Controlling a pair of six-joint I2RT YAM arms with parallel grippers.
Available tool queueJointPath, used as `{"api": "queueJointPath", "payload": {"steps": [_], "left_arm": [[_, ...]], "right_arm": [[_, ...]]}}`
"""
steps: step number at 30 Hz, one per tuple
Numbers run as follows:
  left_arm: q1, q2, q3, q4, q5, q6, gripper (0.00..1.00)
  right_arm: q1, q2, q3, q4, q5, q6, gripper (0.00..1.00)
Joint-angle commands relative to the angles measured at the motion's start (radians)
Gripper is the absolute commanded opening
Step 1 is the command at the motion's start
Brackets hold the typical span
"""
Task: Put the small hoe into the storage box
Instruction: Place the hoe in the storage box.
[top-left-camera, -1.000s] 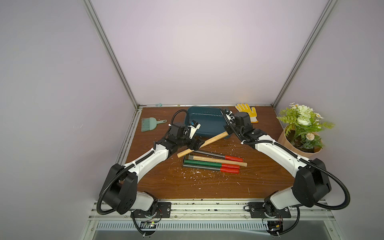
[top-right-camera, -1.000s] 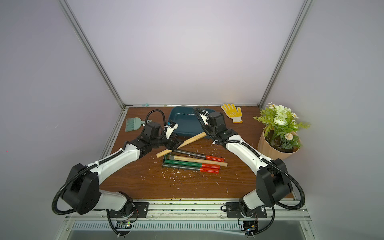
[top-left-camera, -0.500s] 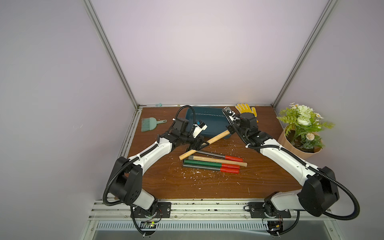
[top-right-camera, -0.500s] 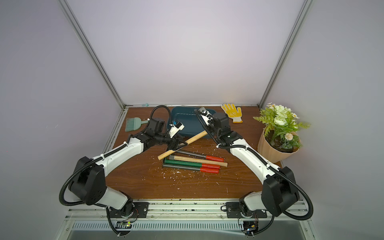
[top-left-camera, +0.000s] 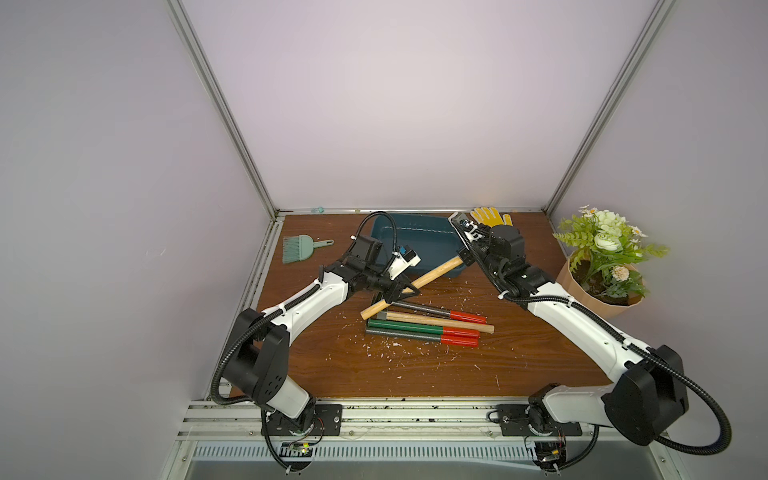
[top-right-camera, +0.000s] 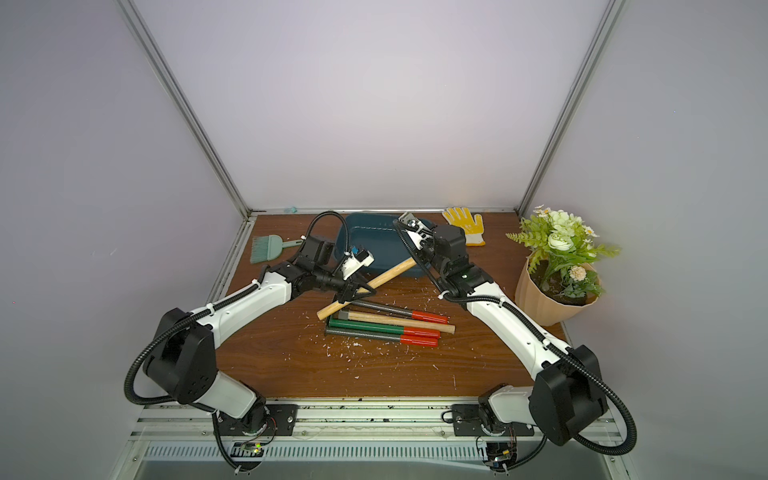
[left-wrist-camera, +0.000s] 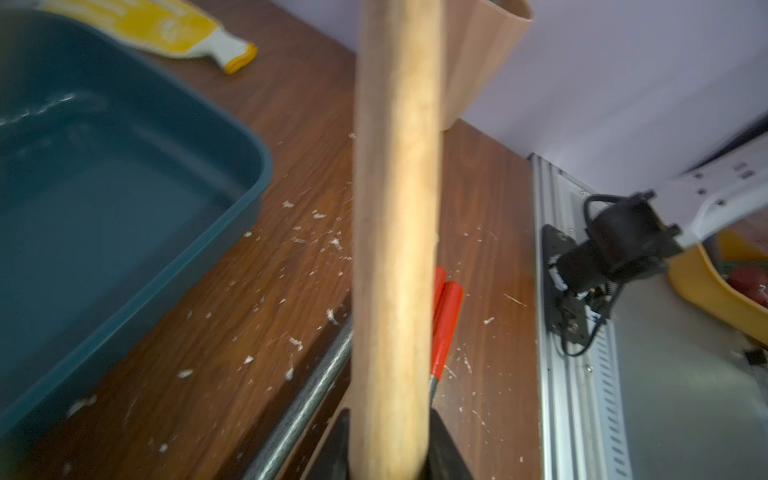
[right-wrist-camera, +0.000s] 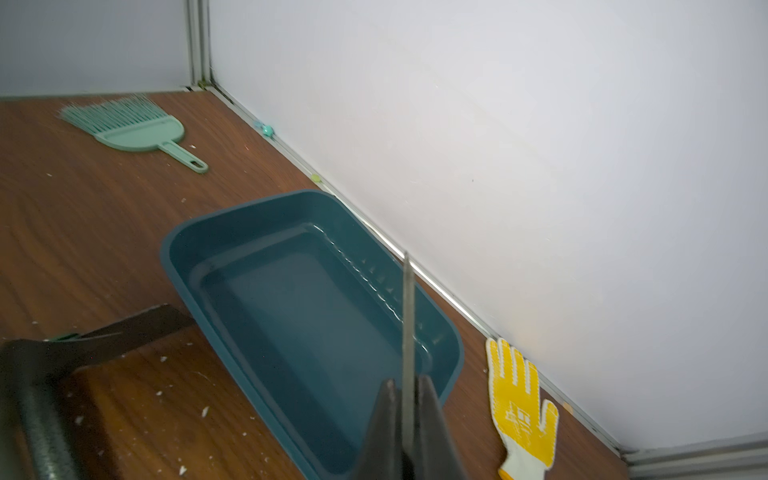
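My left gripper (top-left-camera: 398, 291) is clamped on wooden handle of small hoe (top-left-camera: 432, 274), near butt. My right gripper (right-wrist-camera: 409, 388) pinches its thin metal blade. Hoe slants off near right corner of storage box (top-left-camera: 411, 215), butt over tool pile (top-left-camera: 428, 328) mid-table (top-left-camera: 415, 374). Box sits at far edge.

Soft light; wrist views apparently blurred

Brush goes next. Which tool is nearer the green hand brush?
Left. The left tool grips the small hoe by the storage box corner nearest the brush; the right tool grips it at the box's opposite end.
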Motion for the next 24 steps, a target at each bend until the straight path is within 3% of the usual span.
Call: {"api": "queueJointPath", "payload": {"steps": [1,4,7,13,20,24], "left_arm": [[0.003,0.017,0.04,-0.021,-0.024,-0.004,0.0],[0.002,0.015,0.048,-0.019,-0.056,-0.015,0.0],[0.0,-0.003,0.05,-0.004,-0.164,-0.039,0.0],[-0.028,-0.069,0.044,0.031,-0.522,-0.081,0.0],[-0.1,-0.151,0.002,0.083,-0.879,-0.056,0.0],[-0.175,-0.152,0.003,0.055,-1.179,0.024,0.0]], "right_arm": [[0.006,-0.058,0.001,0.102,-0.047,0.028,0.0],[0.006,-0.065,-0.018,0.106,-0.029,0.043,0.0],[0.006,-0.084,-0.05,0.12,0.0,0.06,0.01],[0.006,-0.125,-0.129,0.157,0.046,0.111,0.26],[-0.002,-0.128,-0.153,0.174,0.074,0.172,0.37],[-0.061,-0.033,0.03,-0.002,0.002,0.24,0.42]]}}
